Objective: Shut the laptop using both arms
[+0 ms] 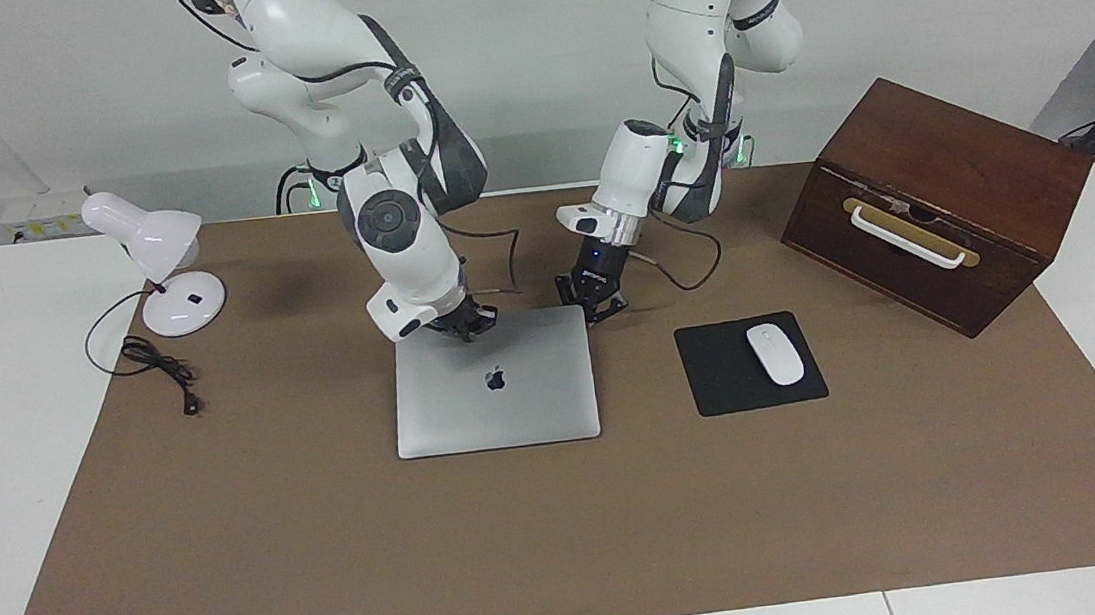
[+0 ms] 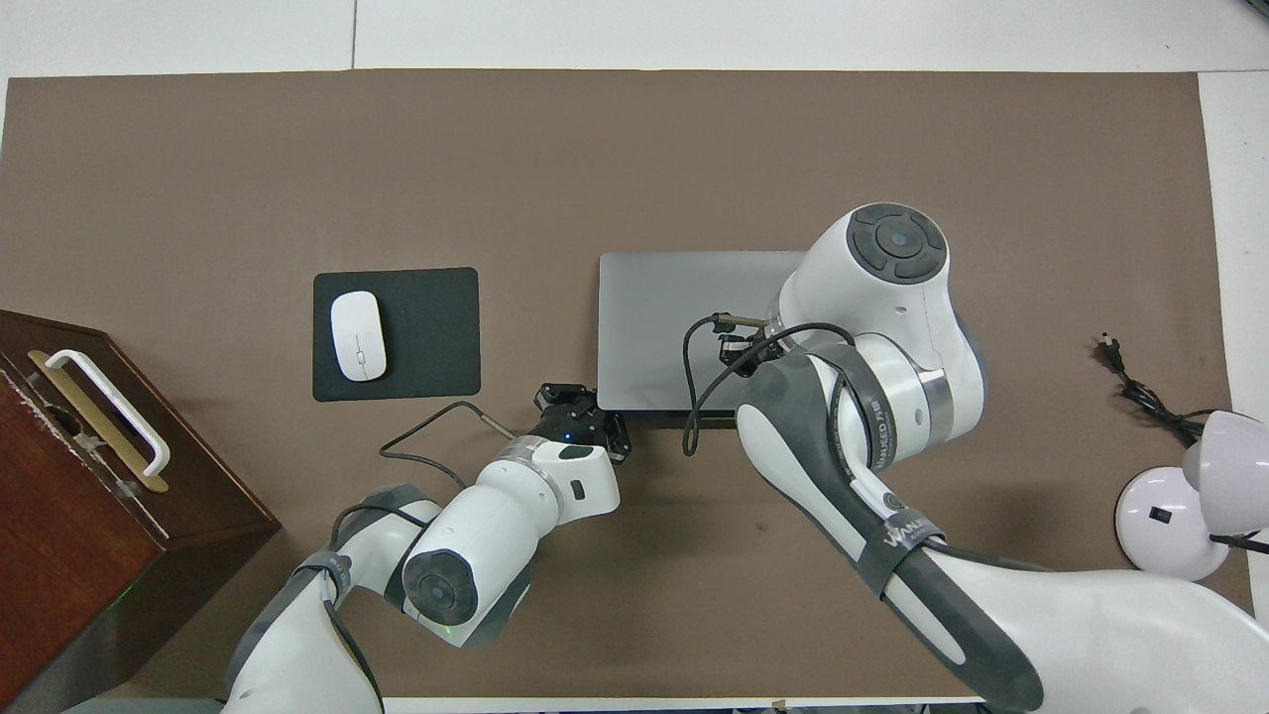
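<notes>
Where laptop [image 1: 495, 393] lies ajar, mouse pad [image 1: 715, 377] beside, mouse [image 1: 775, 354] atop

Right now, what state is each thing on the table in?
laptop: lid still ajar.
right gripper: shut, at the laptop's edge nearest the robots.
left gripper: shut, at the laptop's corner nearest the robots.
wooden box: closed.
desk lamp: unplugged, its plug lying on the mat.
mouse: on the mouse pad.

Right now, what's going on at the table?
The laptop lies ajar on the brown mat. Both arms are at its edge nearest the robots: the right gripper over the corner toward the lamp, the left gripper by the corner toward the mouse. Both grippers are shut and hold nothing. The closing isn't done yet.
</notes>
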Robot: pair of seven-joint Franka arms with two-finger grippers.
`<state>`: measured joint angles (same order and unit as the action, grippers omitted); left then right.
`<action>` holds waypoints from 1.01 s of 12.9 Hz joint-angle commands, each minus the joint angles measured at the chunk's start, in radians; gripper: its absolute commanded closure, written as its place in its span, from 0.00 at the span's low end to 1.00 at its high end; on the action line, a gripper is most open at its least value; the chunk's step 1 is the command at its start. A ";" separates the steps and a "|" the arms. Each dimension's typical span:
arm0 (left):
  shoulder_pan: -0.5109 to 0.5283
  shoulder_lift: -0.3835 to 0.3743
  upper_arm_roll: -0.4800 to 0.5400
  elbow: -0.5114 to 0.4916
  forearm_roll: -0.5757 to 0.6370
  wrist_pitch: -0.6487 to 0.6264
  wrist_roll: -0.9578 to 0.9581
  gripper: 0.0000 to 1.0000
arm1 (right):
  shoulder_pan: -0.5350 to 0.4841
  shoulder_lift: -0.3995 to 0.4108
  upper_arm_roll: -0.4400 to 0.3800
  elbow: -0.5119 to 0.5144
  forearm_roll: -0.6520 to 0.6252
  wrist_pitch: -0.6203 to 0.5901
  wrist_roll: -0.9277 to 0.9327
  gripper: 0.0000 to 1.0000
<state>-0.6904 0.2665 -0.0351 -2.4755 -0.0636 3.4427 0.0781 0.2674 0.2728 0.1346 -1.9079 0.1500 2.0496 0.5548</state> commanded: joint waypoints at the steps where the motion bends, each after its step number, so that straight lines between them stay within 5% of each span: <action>1: -0.029 0.037 0.018 -0.037 -0.010 0.000 0.017 1.00 | -0.010 -0.027 0.005 -0.036 0.031 0.012 -0.006 1.00; 9: -0.026 0.039 0.018 -0.034 -0.010 0.000 0.015 1.00 | -0.065 0.014 0.000 0.065 0.014 0.110 -0.049 1.00; 13: -0.018 0.039 0.018 -0.026 -0.010 0.000 0.015 1.00 | -0.138 0.057 -0.001 0.110 -0.019 0.303 -0.084 1.00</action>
<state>-0.6905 0.2668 -0.0347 -2.4755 -0.0635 3.4436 0.0796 0.1780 0.2814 0.1243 -1.8397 0.1468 2.2917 0.5204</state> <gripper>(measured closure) 0.991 0.991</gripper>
